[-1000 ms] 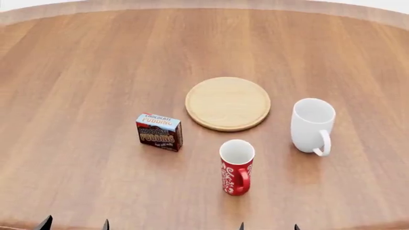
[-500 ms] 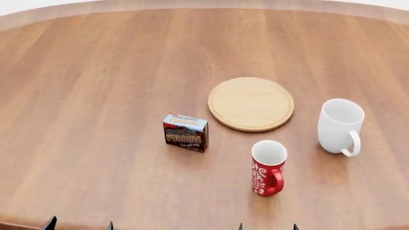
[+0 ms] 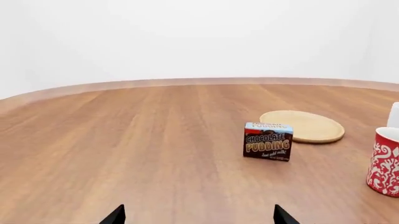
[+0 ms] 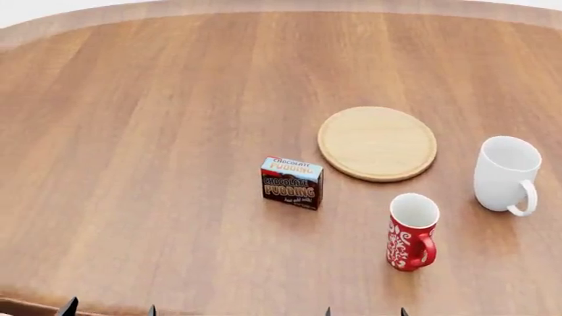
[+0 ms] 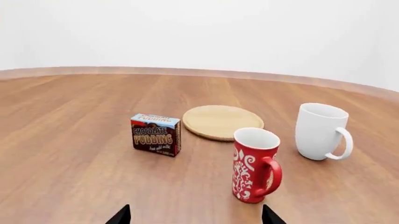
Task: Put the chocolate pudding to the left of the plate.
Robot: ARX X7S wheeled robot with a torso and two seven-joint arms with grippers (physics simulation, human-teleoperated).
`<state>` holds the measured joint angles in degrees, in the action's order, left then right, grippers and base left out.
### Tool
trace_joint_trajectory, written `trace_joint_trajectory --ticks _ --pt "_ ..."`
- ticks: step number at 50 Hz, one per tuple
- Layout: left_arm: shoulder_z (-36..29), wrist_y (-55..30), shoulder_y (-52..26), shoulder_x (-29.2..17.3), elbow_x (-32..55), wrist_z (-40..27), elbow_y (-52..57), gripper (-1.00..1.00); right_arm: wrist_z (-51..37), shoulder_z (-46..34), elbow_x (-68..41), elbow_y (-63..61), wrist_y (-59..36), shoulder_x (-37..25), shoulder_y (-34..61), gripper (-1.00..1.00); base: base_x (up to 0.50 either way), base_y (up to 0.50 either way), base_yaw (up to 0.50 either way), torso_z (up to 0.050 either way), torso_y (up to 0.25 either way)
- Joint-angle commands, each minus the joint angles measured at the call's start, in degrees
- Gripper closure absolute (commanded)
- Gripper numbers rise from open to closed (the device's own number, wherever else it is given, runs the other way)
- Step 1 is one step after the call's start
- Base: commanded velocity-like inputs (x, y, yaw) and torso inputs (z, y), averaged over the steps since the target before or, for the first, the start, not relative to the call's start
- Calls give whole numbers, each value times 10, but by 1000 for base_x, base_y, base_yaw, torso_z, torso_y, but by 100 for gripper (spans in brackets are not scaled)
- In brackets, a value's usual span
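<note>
The chocolate pudding [image 4: 293, 182] is a small brown box with a light blue top, standing upright on the wooden table, near and left of the plate [image 4: 377, 143], a pale round wooden disc. The box also shows in the left wrist view [image 3: 268, 141] and the right wrist view [image 5: 156, 134]; the plate shows there too [image 3: 303, 126] [image 5: 219, 121]. My left gripper [image 4: 109, 309] and right gripper [image 4: 365, 311] sit at the near table edge, only fingertips showing, wide apart and empty, well short of the box.
A red patterned mug [image 4: 411, 232] stands near-right of the box, close in front of my right gripper [image 5: 195, 215]. A white mug [image 4: 507, 174] stands right of the plate. The round table's far rim [image 4: 263, 5] curves across the back.
The whole scene has shifted right in the head view, as the view moved left. The objects keep their places relative to each other. The grippers stay low at the near edge.
</note>
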<state>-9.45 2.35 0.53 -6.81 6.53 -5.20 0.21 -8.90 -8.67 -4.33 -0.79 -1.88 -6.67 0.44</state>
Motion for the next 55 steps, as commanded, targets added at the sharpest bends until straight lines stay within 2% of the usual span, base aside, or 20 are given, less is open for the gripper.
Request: trace_joint_trajectory --ticks 1,24,28,34,37,42,55 --pt "-7 2 -2 -5 4 -7 -2 -100 -6 -8 -4 0 2 -6 0 -100 0 203 0 0 0" --pt "-14 -2 -3 -16 7 -25 7 -100 -15 -7 -36 -14 -12 -11 0 -100 0 195 0 0 0" --pt "-7 -17 20 -28 -2 -44 75 -100 -61 -18 27 -98 -15 -20 -35 -100 0 0 0 0 0" --pt "7 -44 80 -43 -8 -72 220 -100 -67 -21 30 -252 -47 -38 -97 -100 0 0 0 0 0" --pt "10 -37 106 -48 -18 -83 266 -100 -66 -24 28 -291 -54 -44 -115 -100 0 0 0 0 0" --pt "12 -36 113 -47 -40 -102 281 -100 -72 -21 28 -304 -55 -46 -119 -100 0 0 0 0 0" --pt "14 -31 113 -53 -22 -103 282 -100 -78 -24 25 -294 -51 -49 -114 -100 0 0 0 0 0"
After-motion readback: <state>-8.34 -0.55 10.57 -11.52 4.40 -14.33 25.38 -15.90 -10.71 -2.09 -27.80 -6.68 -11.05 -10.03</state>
